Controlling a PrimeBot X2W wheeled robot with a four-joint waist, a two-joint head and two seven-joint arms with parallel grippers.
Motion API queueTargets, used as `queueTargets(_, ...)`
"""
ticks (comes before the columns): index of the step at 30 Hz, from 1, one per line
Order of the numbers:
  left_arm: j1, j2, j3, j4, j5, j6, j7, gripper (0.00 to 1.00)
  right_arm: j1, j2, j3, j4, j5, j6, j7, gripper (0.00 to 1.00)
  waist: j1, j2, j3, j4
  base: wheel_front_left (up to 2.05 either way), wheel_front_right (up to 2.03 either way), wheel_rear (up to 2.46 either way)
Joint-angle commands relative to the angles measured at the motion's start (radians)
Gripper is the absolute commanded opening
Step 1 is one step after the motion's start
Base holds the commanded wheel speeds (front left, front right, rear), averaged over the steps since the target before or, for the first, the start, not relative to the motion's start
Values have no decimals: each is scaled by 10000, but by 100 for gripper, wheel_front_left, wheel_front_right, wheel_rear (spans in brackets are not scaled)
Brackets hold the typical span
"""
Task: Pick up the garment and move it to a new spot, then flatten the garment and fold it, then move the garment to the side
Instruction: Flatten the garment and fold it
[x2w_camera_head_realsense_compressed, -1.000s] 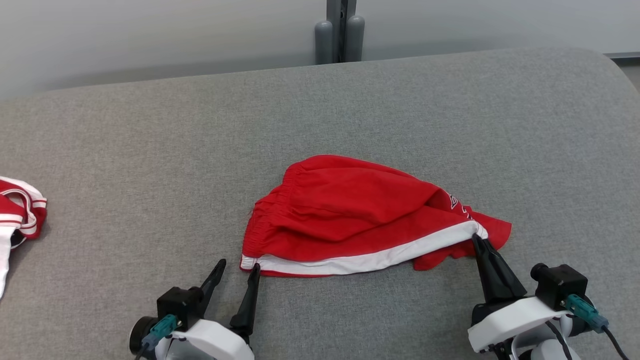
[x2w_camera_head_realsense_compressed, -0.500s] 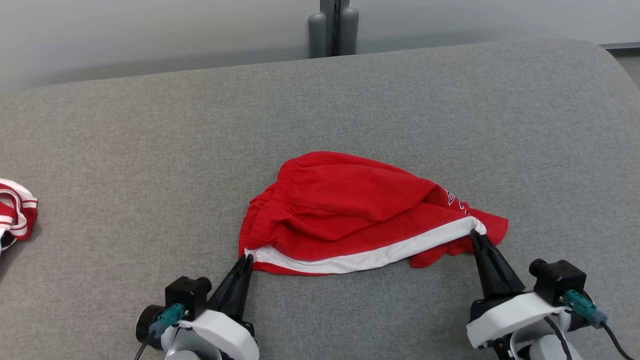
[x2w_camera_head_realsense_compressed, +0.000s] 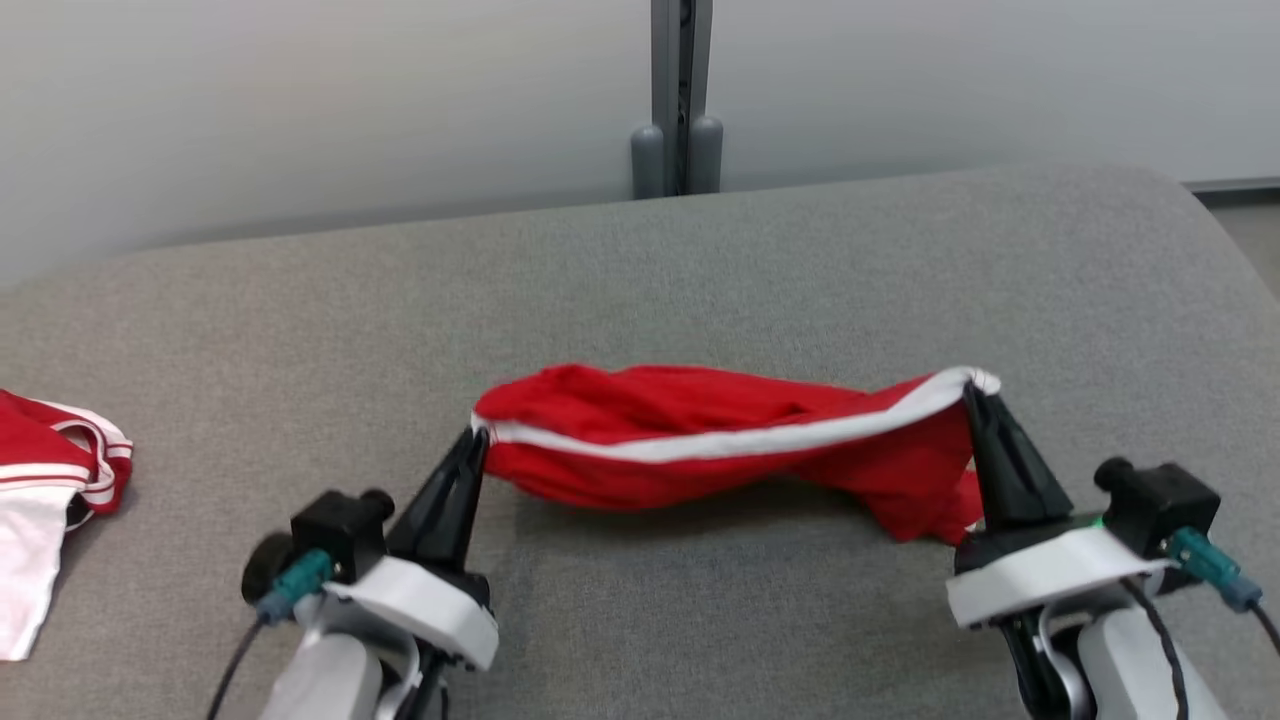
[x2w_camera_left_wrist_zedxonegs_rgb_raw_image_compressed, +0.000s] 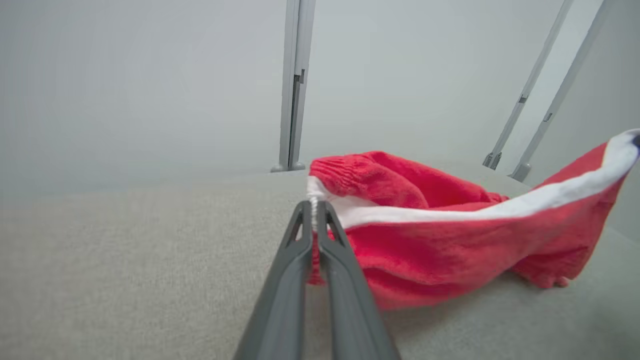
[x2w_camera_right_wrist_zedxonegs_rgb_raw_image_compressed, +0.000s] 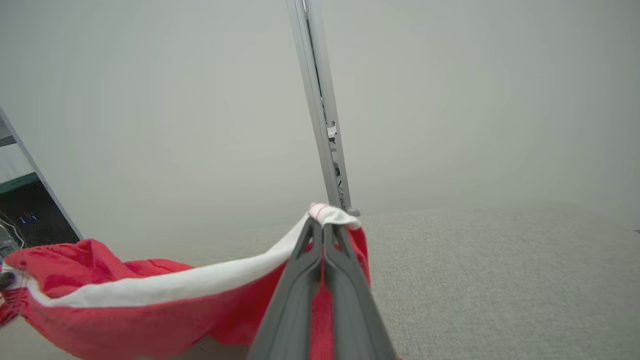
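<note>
Soft, even light fills my views; a faint shadow lies under the garment (x2w_camera_head_realsense_compressed: 700, 470) toward 6 o'clock. My wrist views look hazy, edges bowed.

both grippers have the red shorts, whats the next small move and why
Probably raise both arms together a little. The left gripper and right gripper are each shut on an end of the white stripe of the red shorts, but the cloth sags between them and seems to touch the grey surface; lifting clears it for carrying.
</note>
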Motion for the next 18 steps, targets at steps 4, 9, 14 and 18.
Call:
queueTargets(4, -1189, 833, -312, -379, -36, -6, -4, 0, -904, -371, 144, -344, 131, 1, -2, 0, 0, 0, -518, 179, 0, 0, 0)
queueTargets(9, -2845, 1655, -579, -196, -263, -7, -1, 0, -2144, -761, 85, -403, 444, -1, -3, 0, 0, 0, -716, 336, 0, 0, 0)
queueTargets(14, -4680, 2267, -1164, 550, -457, -4, 128, 0, -3545, -1112, 227, -137, 498, -1, -2, 0, 0, 0, -575, 461, 0, 0, 0)
queueTargets(18, -6020, 2466, -1469, 1048, -556, -4, 321, 0, -4740, -1297, 274, 314, 629, -1, -3, 0, 0, 0, 22, 550, 0, 0, 0)
